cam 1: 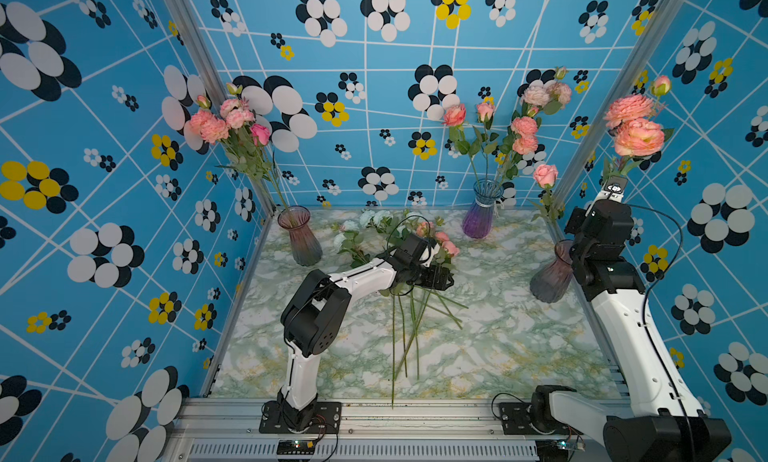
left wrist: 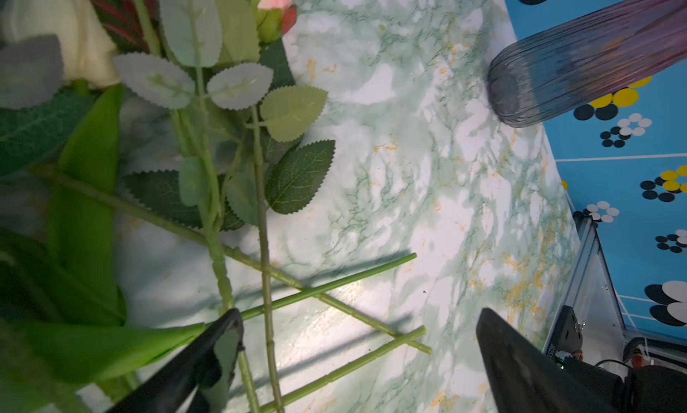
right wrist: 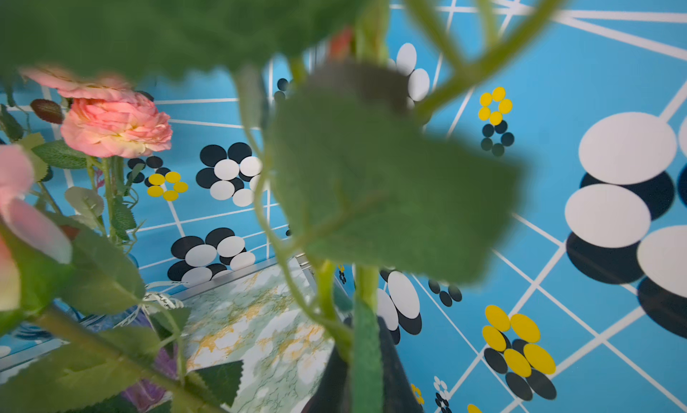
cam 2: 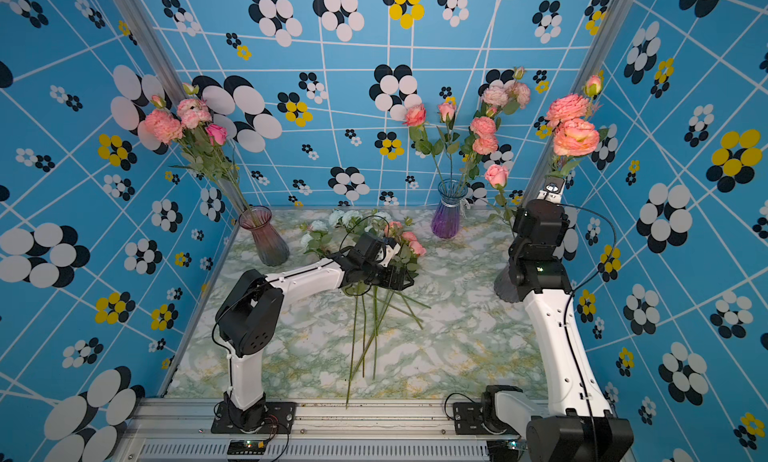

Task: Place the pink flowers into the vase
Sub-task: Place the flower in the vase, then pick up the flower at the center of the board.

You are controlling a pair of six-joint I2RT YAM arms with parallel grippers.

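Note:
Pink flowers [cam 1: 638, 135] with big coral blooms are held high at the right; my right gripper [cam 1: 615, 180] is shut on their green stem [right wrist: 366, 355], above a dark purple vase [cam 1: 550, 277]. More pink flowers [cam 1: 446, 241] lie in a heap mid-table, their long stems [cam 1: 411, 327] fanning toward the front. My left gripper [cam 1: 436, 279] hangs open over that heap, its fingers [left wrist: 223, 337] straddling several crossed stems [left wrist: 265, 281] without closing on any. Two other vases hold pink flowers: a smoky one [cam 1: 299, 235] at the left and a blue-purple one [cam 1: 482, 214] at the back.
Pale blue-white flowers [cam 1: 374, 219] and a cream bud [left wrist: 55, 32] lie mixed into the heap. A single pink rose [cam 1: 545, 175] stands near the back right corner. Patterned blue walls close three sides, and a metal rail [cam 1: 374, 410] runs along the front.

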